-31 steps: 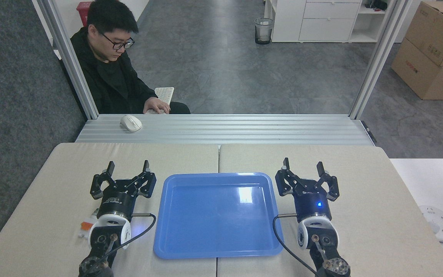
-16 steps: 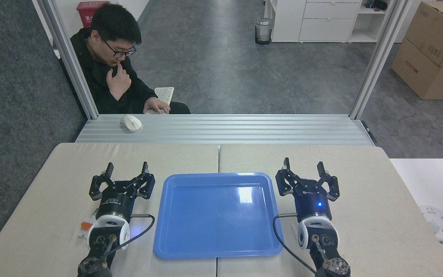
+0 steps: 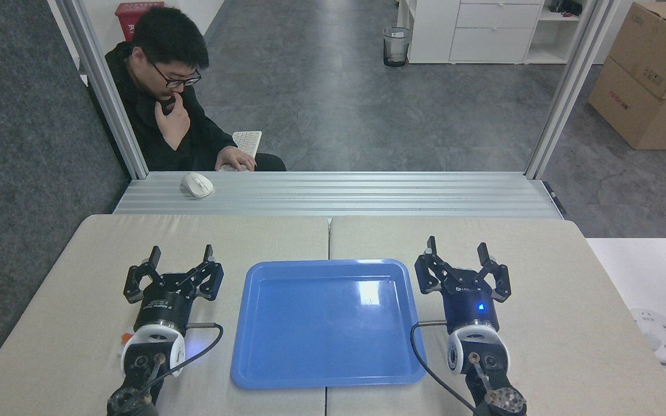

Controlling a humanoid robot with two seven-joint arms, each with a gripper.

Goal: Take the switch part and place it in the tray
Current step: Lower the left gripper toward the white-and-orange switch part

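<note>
Head view: my left gripper [image 3: 180, 260] has fingers spread and empty, left of the tray [image 3: 326, 378]. The switch part [image 3: 125, 341] lies on the table [image 3: 67, 300] by my left wrist, mostly hidden behind it, so I'd need to pull back. My right gripper [image 3: 455, 250] is spread and empty, parked right of the tray.

Beige bench [image 3: 367, 237] fills the foreground, two padded halves meeting at a centre seam. Sitting flat across that seam, the blue tray [image 3: 326, 378], glossy, nothing inside. Near the left front edge, the switch part [image 3: 125, 341] lies on the surface, mostly hidden, only a sliver of white and orange showing, well apart from the tray.
</note>
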